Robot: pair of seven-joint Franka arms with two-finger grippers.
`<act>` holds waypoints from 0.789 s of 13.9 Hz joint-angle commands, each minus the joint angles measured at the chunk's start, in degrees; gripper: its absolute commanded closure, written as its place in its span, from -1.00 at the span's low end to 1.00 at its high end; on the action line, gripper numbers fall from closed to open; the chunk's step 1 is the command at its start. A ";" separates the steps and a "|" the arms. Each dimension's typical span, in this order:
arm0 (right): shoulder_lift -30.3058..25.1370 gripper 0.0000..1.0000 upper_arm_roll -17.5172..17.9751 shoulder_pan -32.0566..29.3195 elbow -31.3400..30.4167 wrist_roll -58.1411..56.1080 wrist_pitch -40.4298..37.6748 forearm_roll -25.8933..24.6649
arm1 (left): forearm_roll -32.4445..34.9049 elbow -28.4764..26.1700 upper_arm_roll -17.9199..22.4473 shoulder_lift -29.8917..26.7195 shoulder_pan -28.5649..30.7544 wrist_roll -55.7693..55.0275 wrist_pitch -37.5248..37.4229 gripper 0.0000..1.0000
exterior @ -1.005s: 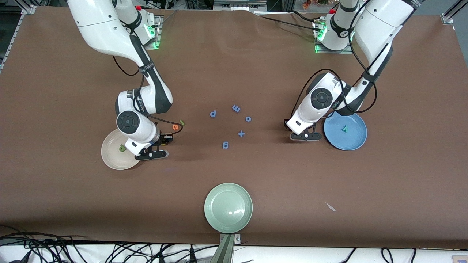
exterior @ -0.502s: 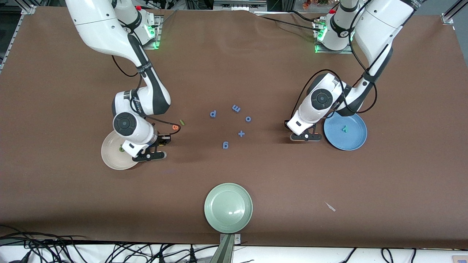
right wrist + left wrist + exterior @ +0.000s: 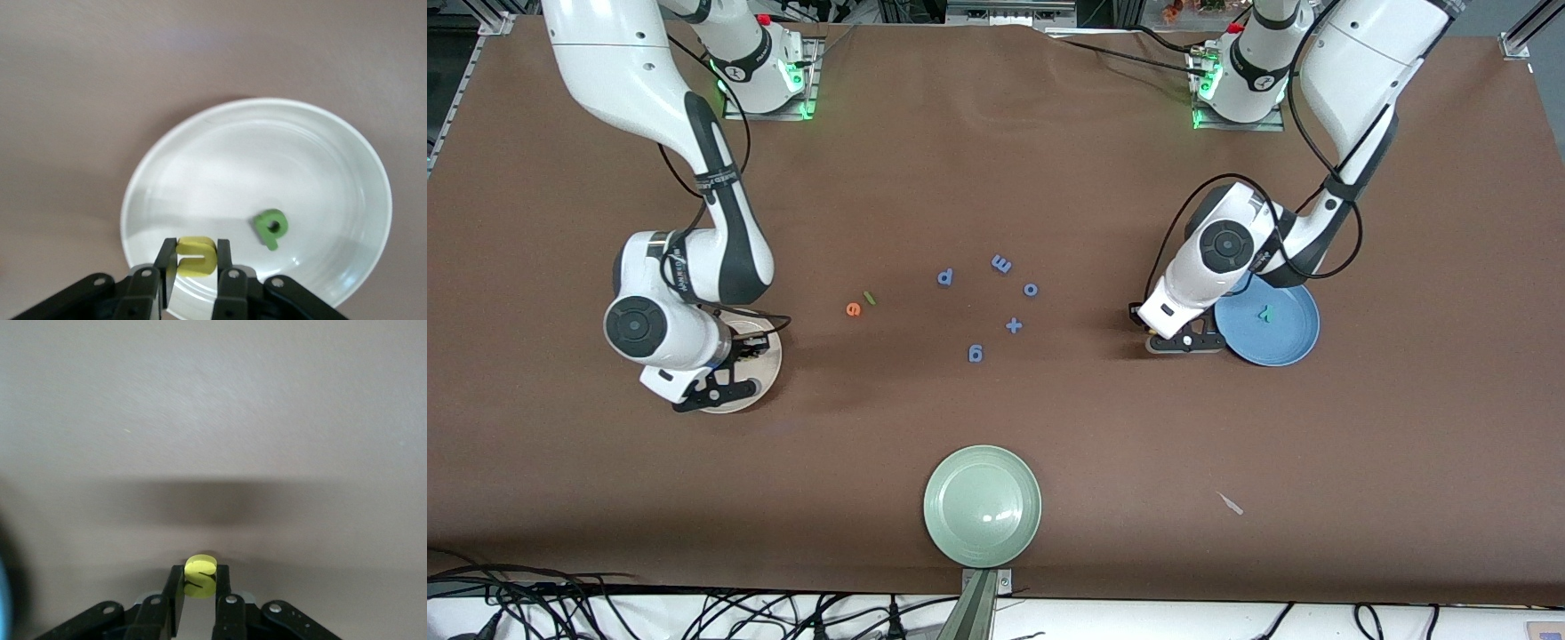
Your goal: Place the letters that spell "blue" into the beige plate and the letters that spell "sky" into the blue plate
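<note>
The brown worktop (image 3: 996, 160) fills the front view. The beige plate (image 3: 300, 160), mid-left, holds a green b (image 3: 270, 228); over it the right claw (image 3: 195, 267) pinches a yellow u (image 3: 195, 257). The blue plate (image 3: 1280, 333), mid-right, holds a teal y (image 3: 1263, 313). Beside it the left claw (image 3: 199, 590) grips a yellow s (image 3: 199, 575). An orange e (image 3: 853, 309) and green l (image 3: 869, 298) lie left of centre.

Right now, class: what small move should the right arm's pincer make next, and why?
Probably open and drop: the right pincer is shut on the yellow u over the beige plate, where the green b already lies.
</note>
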 commanded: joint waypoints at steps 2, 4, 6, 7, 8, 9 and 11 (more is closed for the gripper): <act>-1.73 0.08 0.14 0.03 -2.03 -1.22 -0.57 3.31 | 2.17 -0.51 -0.16 -4.63 2.49 0.17 -7.32 0.98; -2.17 -0.03 0.49 0.55 -1.94 0.01 -0.84 3.39 | 2.17 -1.04 -0.16 -5.77 4.95 3.58 -7.50 0.98; -2.87 -0.05 2.50 2.04 -1.85 6.92 -0.84 3.31 | 2.17 -2.09 -0.25 -6.13 7.85 7.19 -7.86 0.98; -3.04 -0.08 3.73 2.57 -1.94 10.79 -0.84 3.39 | 2.17 -2.27 -0.25 -6.65 8.99 9.38 -8.03 0.98; -3.13 -0.18 5.40 2.84 -1.94 15.00 -0.84 3.31 | 2.17 -3.05 -0.25 -7.01 10.74 11.93 -7.95 0.97; -3.31 -0.19 6.98 2.84 -2.02 18.44 -0.67 3.39 | 2.17 -3.76 -0.42 -7.53 12.85 14.74 -8.03 0.95; -4.01 -0.19 10.32 2.93 -2.99 25.04 0.47 3.31 | 2.17 -5.51 -0.43 -7.80 14.27 17.04 -7.95 0.86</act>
